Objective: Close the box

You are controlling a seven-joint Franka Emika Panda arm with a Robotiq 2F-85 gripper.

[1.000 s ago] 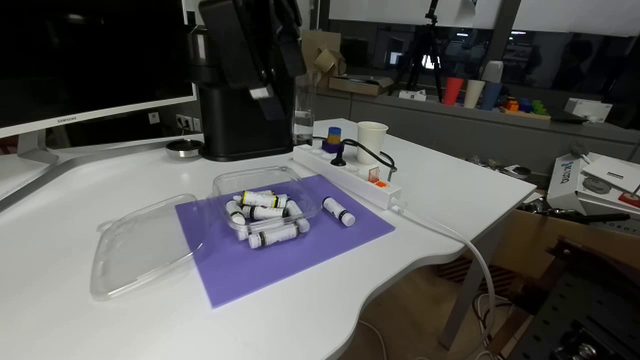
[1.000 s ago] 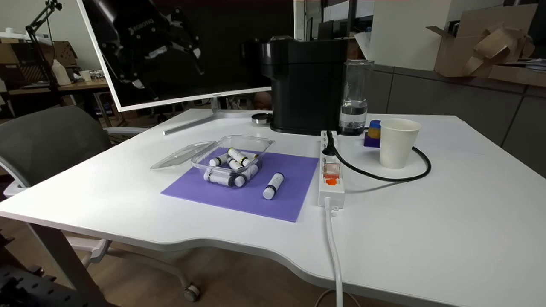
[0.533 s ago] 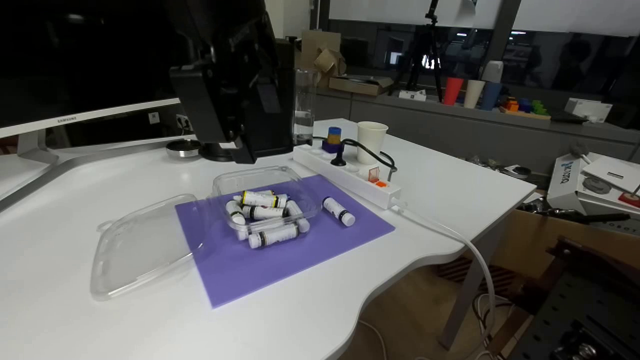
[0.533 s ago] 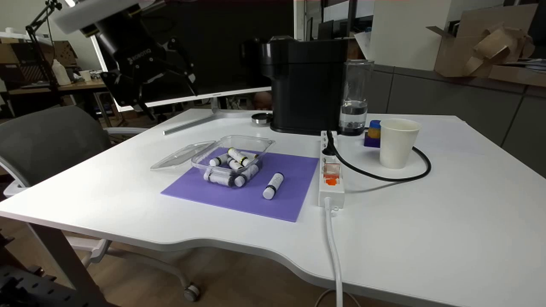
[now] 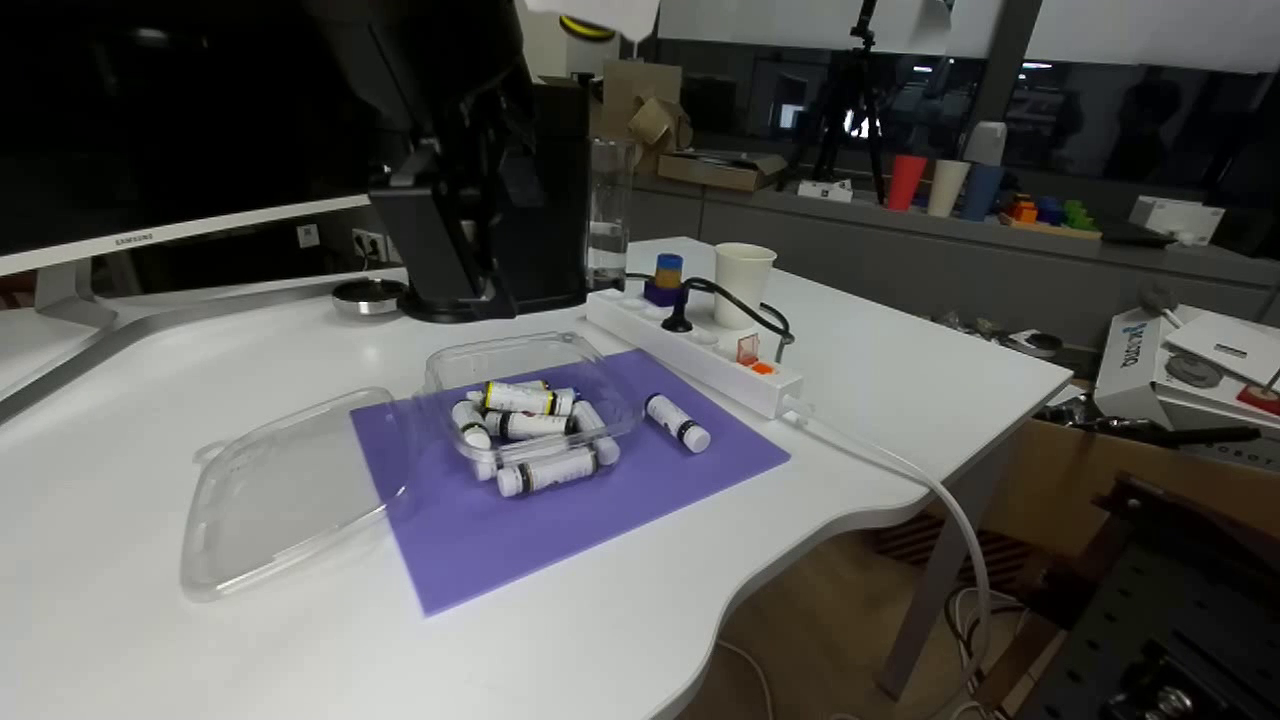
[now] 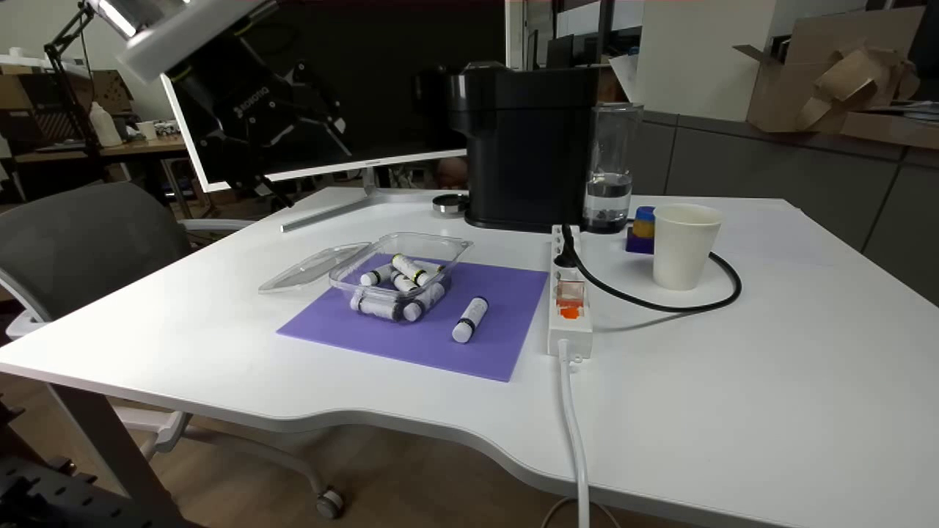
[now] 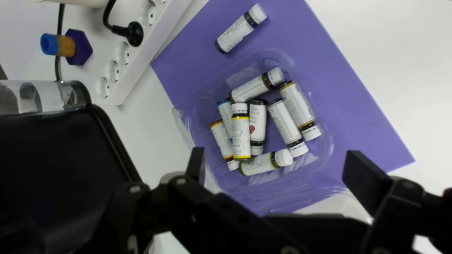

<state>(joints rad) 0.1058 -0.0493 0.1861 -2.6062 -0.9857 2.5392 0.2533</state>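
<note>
The box is a shallow see-through clamshell lying open. Its base (image 5: 530, 352) sits on the purple mat (image 5: 520, 540) and holds several small white-labelled bottles. Its lid half (image 5: 300, 490) lies flat beside the base, partly on the mat and partly on the white table. In an exterior view, the base (image 6: 433, 242) and lid (image 6: 315, 268) also show. My gripper (image 6: 315, 172) is open and empty, in the air above and beyond the box. In the wrist view, the open fingers (image 7: 277, 157) straddle the near end of the base (image 7: 199, 116); the lid is mostly hidden behind the gripper.
One loose bottle (image 5: 677, 422) lies on the mat beside the base. A white power strip (image 5: 700, 350) with cables, a paper cup (image 5: 742, 285) and a tall black appliance (image 6: 532, 150) stand close by. A monitor (image 5: 180, 120) and small metal dish (image 6: 449, 204) are behind.
My gripper has come down toward the table, then shifted slightly over the last half second. It stays open. The box, lid and bottles have not moved.
</note>
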